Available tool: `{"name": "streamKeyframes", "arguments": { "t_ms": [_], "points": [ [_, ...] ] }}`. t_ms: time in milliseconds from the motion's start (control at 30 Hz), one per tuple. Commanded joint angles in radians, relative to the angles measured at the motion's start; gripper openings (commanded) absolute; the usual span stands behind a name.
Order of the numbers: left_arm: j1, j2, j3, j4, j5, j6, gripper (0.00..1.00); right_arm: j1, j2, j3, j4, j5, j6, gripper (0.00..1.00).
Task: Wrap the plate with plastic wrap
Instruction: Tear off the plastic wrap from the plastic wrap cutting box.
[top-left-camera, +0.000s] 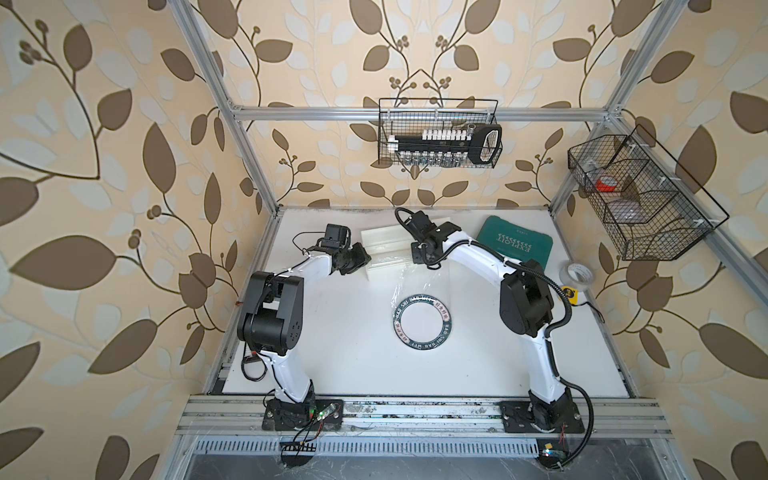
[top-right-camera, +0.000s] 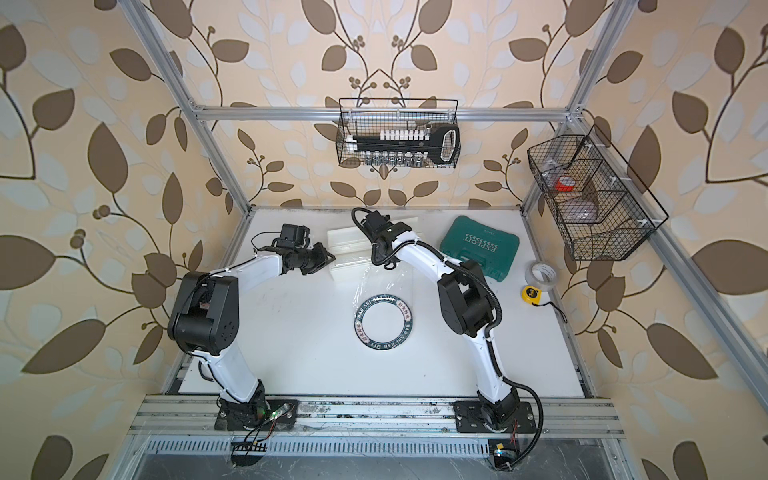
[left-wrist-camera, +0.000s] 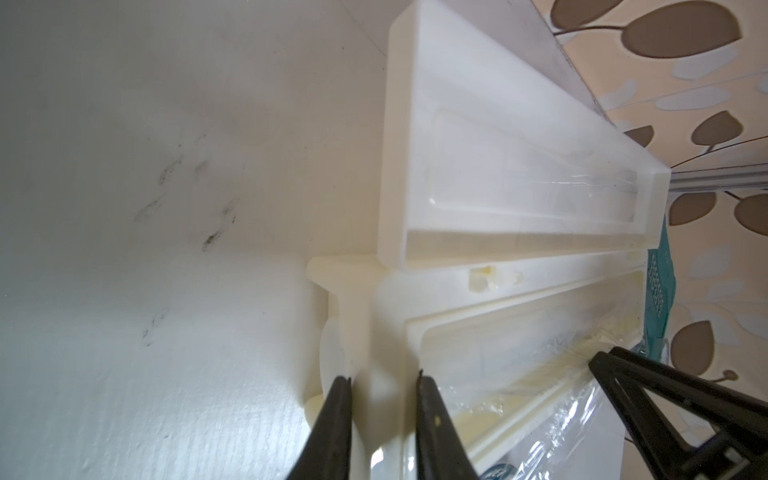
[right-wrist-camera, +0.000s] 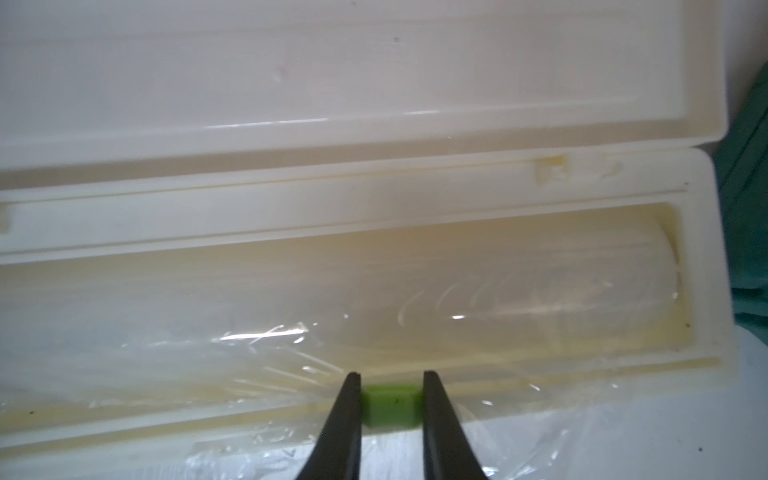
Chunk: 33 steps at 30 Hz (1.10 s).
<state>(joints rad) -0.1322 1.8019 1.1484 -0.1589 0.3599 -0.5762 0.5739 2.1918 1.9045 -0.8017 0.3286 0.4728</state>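
at the middle of the white bench (top-left-camera: 332, 357), in a top view, the plate (top-left-camera: 397, 323) lies flat between my two arms, apart from both tools. beyond it sits the dispenser box (top-left-camera: 384, 249) with its lid open. plastic wrap (top-left-camera: 419, 282) runs from the box down to the plate's far rim; how much of the plate it covers i cannot tell. my left tool (top-left-camera: 362, 261) is at the box's left end, and my right tool (top-left-camera: 417, 257) is over its front edge. a green tool case (top-left-camera: 515, 245) lies to the right of the box, and a clear tape roll (top-left-camera: 575, 273) stands near the bench's right edge.

from the left wrist, my left tool (left-wrist-camera: 384, 384) is clamped on the end wall of the dispenser box (left-wrist-camera: 498, 166), one finger pressed to each side. crinkled wrap (left-wrist-camera: 552, 432) shows along the box's front, beside the right tool's black fingers (left-wrist-camera: 648, 386).

from the right wrist, my right tool (right-wrist-camera: 388, 382) is closed on the green tab (right-wrist-camera: 388, 405) on the box's front rail, fingertips touching both its sides. wound plastic wrap (right-wrist-camera: 498, 286) lies inside the open box, and loose film drapes over the rail onto the bench.
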Motion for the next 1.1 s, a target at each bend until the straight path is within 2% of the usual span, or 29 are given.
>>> {"name": "streamKeyframes", "arguments": {
  "t_ms": [0, 267, 467, 633, 767, 967, 1067],
  "points": [
    [0.025, 0.105, -0.082, -0.281, -0.167, -0.008, 0.02, -0.085, -0.024, -0.066, -0.086, 0.089, -0.052, 0.09],
    [0.026, 0.105, -0.081, -0.284, -0.168, -0.005, 0.02, -0.214, -0.060, -0.108, -0.083, 0.059, -0.131, 0.09],
    [0.026, 0.104, -0.080, -0.290, -0.174, 0.000, 0.02, -0.252, -0.045, -0.100, -0.098, 0.107, -0.171, 0.09],
    [0.027, 0.105, -0.079, -0.287, -0.171, 0.003, 0.02, -0.268, -0.035, -0.089, -0.094, 0.059, -0.181, 0.10],
    [0.026, 0.103, -0.081, -0.291, -0.176, 0.004, 0.02, -0.287, -0.025, -0.091, -0.109, 0.092, -0.197, 0.10],
    [0.027, 0.106, -0.078, -0.288, -0.170, 0.004, 0.02, -0.318, -0.053, -0.125, -0.093, 0.071, -0.214, 0.11],
    [0.027, 0.106, -0.078, -0.290, -0.167, 0.005, 0.02, -0.316, -0.039, -0.120, -0.094, 0.043, -0.209, 0.14]
  ]
}}
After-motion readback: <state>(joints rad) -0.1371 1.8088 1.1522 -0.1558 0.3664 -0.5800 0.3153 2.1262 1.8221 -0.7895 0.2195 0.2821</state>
